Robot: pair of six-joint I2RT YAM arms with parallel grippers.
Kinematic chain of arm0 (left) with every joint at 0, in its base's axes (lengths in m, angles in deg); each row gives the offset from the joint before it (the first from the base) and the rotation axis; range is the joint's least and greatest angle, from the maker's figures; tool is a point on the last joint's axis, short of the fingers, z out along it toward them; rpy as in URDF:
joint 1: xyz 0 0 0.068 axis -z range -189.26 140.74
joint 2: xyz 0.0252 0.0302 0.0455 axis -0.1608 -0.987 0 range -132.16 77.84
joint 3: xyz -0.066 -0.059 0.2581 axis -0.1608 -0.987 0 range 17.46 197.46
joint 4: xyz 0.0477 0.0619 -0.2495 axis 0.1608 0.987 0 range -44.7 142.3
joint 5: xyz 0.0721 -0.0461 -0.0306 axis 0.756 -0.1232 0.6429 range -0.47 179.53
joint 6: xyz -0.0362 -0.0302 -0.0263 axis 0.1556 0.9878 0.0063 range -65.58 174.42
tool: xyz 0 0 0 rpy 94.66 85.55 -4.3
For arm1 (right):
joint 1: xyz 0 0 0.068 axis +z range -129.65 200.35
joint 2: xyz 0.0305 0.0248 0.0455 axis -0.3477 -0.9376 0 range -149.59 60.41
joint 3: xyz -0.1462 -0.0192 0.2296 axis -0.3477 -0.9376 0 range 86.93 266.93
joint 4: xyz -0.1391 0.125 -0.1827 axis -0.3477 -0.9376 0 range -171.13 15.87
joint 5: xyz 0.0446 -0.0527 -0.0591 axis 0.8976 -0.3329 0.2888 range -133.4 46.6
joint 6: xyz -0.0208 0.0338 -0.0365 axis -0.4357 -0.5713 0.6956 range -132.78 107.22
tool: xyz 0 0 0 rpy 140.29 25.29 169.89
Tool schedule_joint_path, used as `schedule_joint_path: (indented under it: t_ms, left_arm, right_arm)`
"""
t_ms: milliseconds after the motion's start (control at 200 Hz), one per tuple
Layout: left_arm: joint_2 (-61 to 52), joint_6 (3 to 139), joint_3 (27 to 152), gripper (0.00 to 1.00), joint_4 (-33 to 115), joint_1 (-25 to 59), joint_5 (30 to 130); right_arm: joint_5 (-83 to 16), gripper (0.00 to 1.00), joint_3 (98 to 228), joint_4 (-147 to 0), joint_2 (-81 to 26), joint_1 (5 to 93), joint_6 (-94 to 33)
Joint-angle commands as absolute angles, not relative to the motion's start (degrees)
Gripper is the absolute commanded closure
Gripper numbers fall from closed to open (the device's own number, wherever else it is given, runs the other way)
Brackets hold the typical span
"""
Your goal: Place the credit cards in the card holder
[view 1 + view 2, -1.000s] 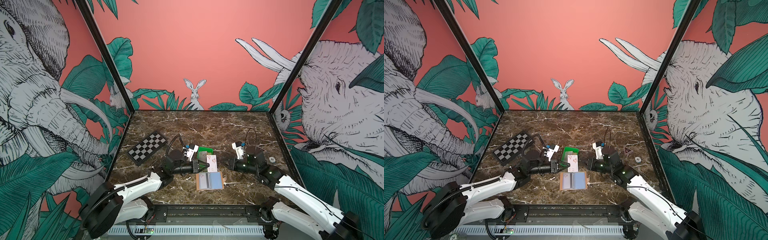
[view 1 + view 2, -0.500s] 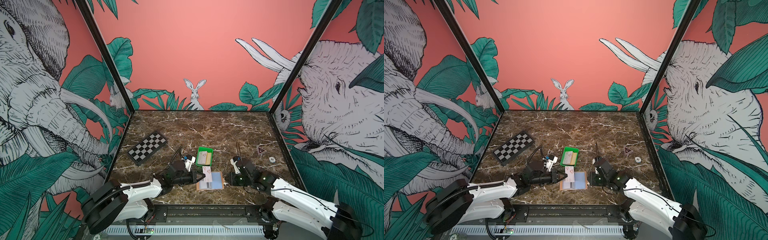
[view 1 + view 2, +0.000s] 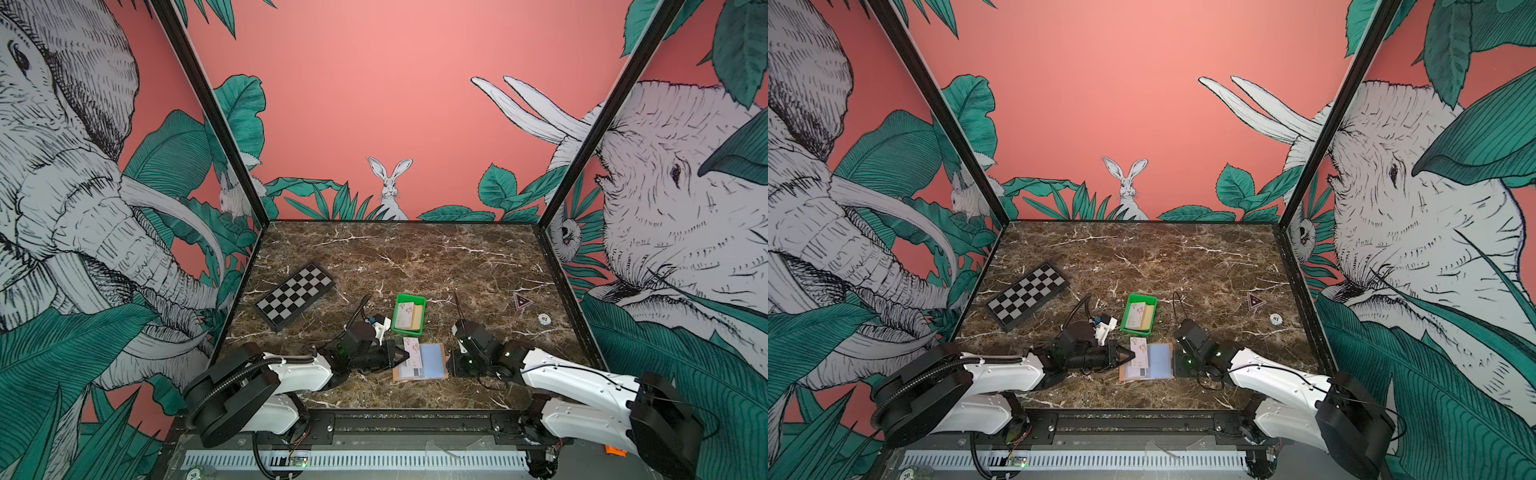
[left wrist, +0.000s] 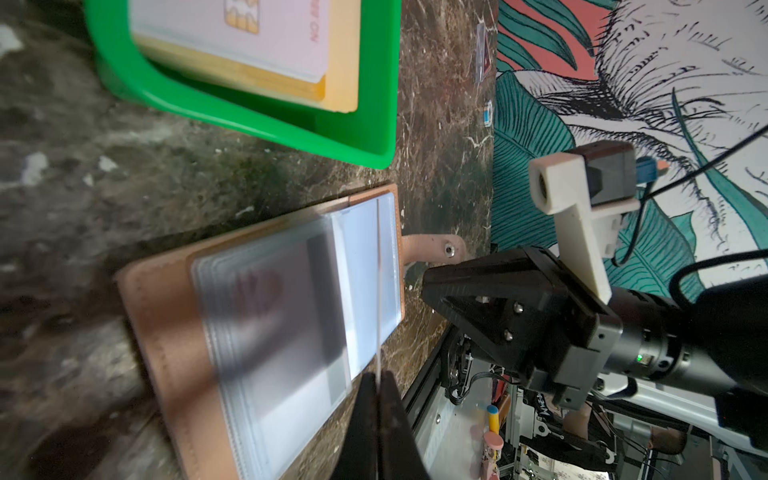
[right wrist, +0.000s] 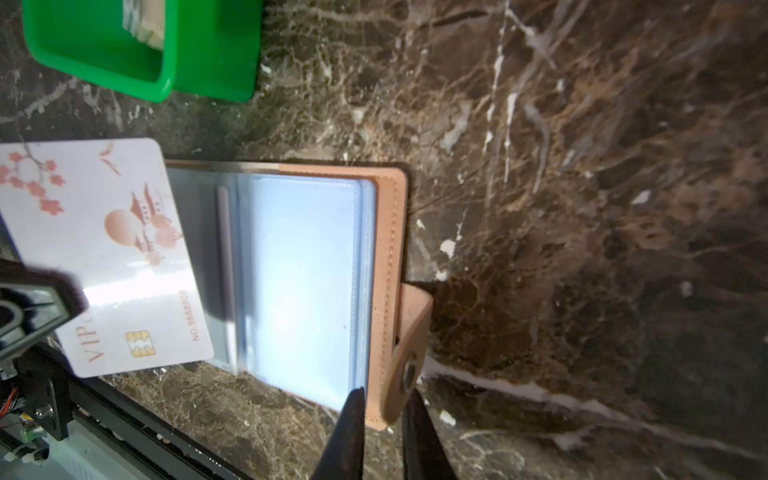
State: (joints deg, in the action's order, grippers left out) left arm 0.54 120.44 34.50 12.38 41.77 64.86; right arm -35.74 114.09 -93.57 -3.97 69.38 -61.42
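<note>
Transfer from green tray (image 3: 400, 316) done: now hovers 1 credit card (image 5: 104, 249), pinched tight in left gripper (image 4: 378, 382), over open card holder (image 5: 388, 249), narrows right gripper (image 5: 382, 399) round snap tab (image 5: 409, 353), clamp unclear, so sets up insertion.

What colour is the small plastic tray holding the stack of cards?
Bright green plastic tray, clearest in the left wrist view.

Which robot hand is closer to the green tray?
Left. The left end effector, holding a card, sits just in front of the green tray. The right end effector is farther, at the card holder's snap tab.
</note>
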Motion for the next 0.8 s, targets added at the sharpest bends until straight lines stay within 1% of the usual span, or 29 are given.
schedule_joint_path:
  t_ms: [0,320,795]
  left_arm:
    - [-0.75,120.32,35.16,1.0,11.3,41.98,64.03]
    - [-6.67,122.62,35.64,1.0,5.78,41.98,61.77]
    - [-11.67,125.26,35.31,1.0,1.96,41.98,59.73]
  right_arm:
    - [-37.76,0.84,114.48,-92.51,-5.59,70.25,-61.59]
    - [-39.15,0.88,114.52,-92.41,-7.98,71.31,-61.76]
    - [-40.75,0.93,114.7,-92.9,-10.39,72.03,-61.8]
